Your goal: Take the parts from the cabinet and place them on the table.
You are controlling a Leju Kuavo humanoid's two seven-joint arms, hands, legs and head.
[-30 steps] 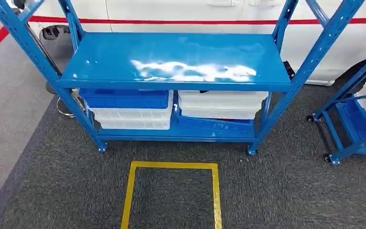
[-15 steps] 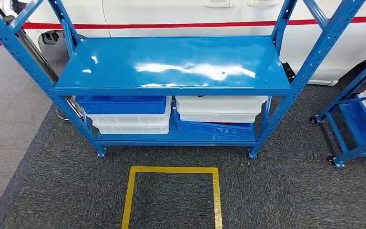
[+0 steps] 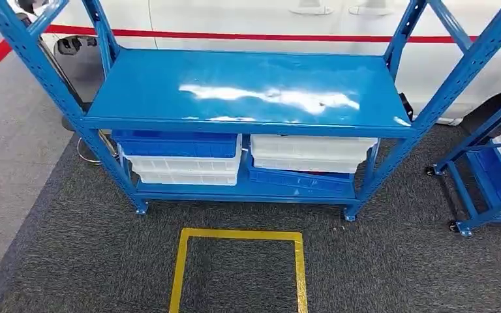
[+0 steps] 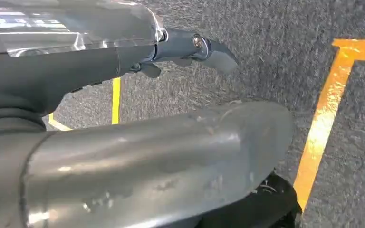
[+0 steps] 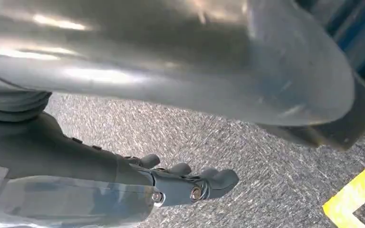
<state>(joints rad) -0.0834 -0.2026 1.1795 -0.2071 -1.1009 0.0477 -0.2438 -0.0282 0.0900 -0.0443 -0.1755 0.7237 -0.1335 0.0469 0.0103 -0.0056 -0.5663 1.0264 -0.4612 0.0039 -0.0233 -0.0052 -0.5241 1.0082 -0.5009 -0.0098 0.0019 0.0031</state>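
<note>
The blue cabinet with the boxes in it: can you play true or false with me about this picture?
1. The top shelf of the blue cabinet has nothing on it. True.
2. The bins sit on the bottom shelf. True.
3. All the bins are blue. False: there are blue bins and white bins stacked together.
4. A yellow tape square is marked on the grey carpet in front of the cabinet. True.
5. The left hand is holding a bin. False: it holds nothing, hanging over the carpet.
6. The right hand is holding a part. False: it holds nothing.
</note>
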